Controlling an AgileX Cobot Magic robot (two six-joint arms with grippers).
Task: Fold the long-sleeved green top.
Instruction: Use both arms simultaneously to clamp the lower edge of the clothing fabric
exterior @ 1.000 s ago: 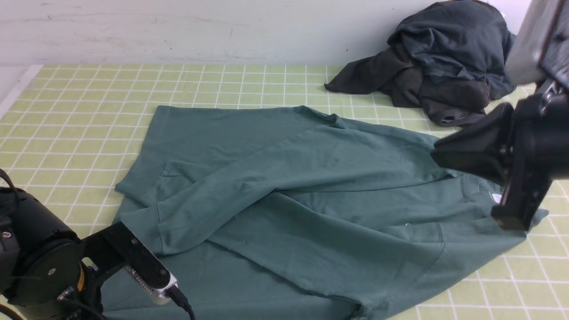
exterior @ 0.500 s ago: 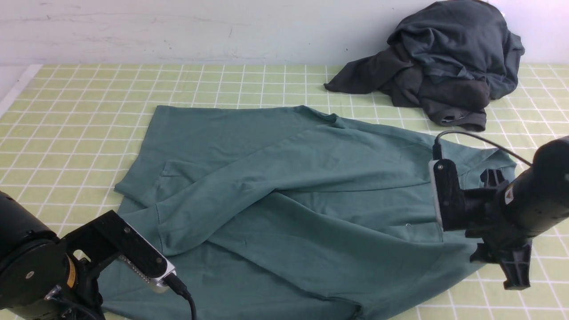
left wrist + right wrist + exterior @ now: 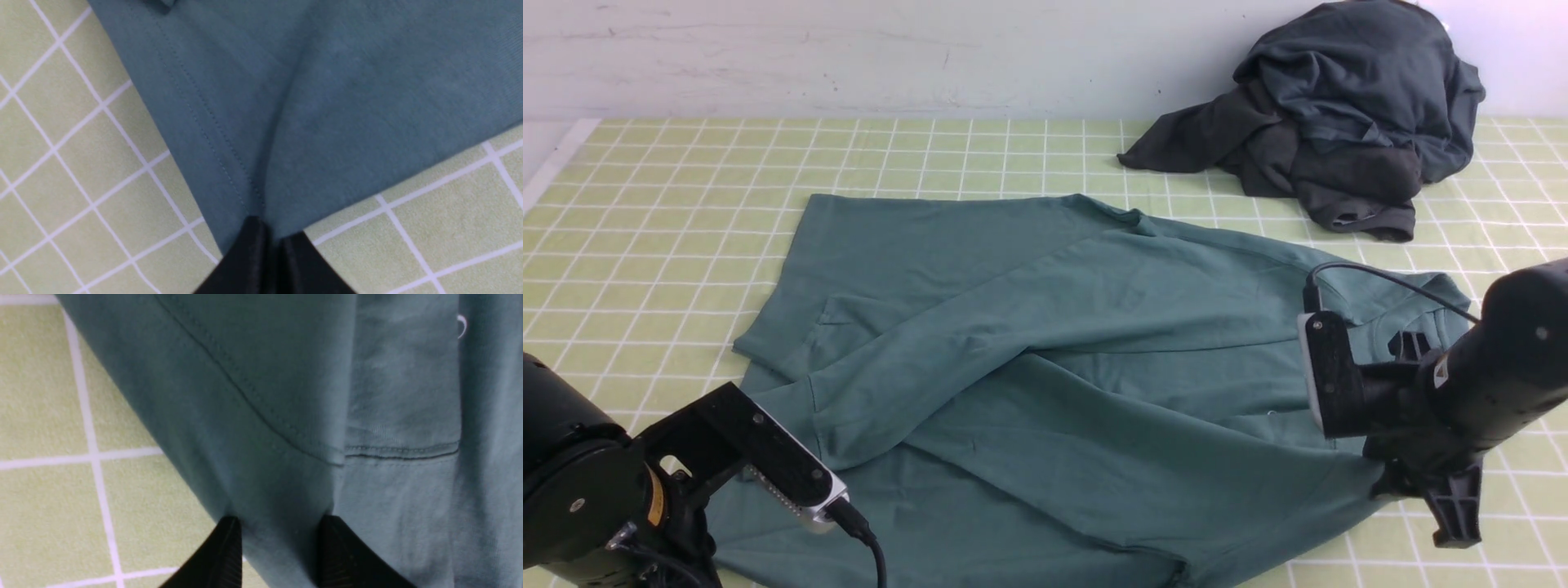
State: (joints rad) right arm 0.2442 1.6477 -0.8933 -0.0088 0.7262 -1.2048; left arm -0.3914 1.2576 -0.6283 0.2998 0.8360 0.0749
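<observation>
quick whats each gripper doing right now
Left gripper: closed, pinching the green top at its hem.
Right gripper: open, the top's edge between its fingers.

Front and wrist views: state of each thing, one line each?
green top: spread flat, a sleeve laid across the body, body not yet folded.
left gripper: shut on the green top's corner.
right gripper: open, the green top's edge between its jaws.
dark garments: crumpled heap, far right.

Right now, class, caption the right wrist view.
Jaws parted, the right gripper straddles the edge of the teal-green long-sleeved top on pale green checked cloth.
</observation>
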